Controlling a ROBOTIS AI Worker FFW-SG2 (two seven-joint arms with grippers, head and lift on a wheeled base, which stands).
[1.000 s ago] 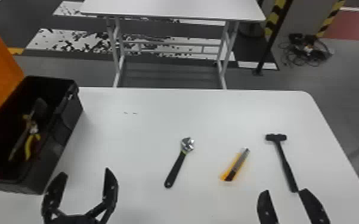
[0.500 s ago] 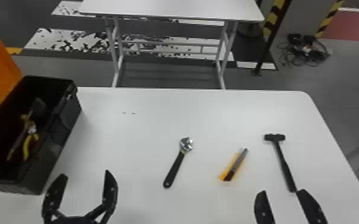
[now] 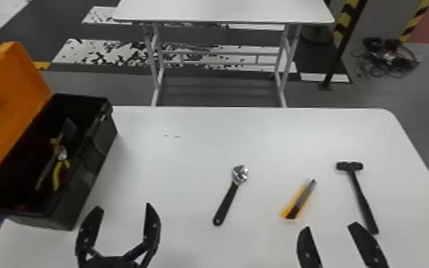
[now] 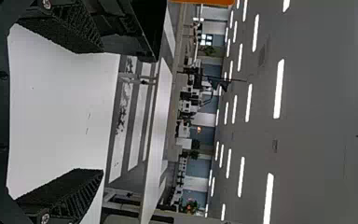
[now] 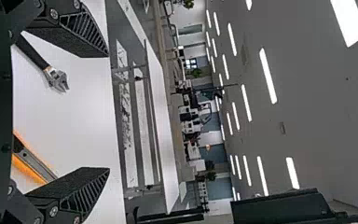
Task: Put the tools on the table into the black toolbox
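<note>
Wrench [image 3: 226,203], knife [image 3: 300,200] and hammer [image 3: 362,196] are yet to be packed from the centre and right of the table [image 3: 260,142]; pliers [image 3: 62,154] are already stowed in the black toolbox [image 3: 94,167] at left. Left gripper [image 3: 123,206] and right gripper [image 3: 330,226] are spread wide, empty.

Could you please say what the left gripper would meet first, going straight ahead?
Probably nothing: the way before the left gripper looks free over the table, passing right of the black toolbox, though depth is unclear.
</note>
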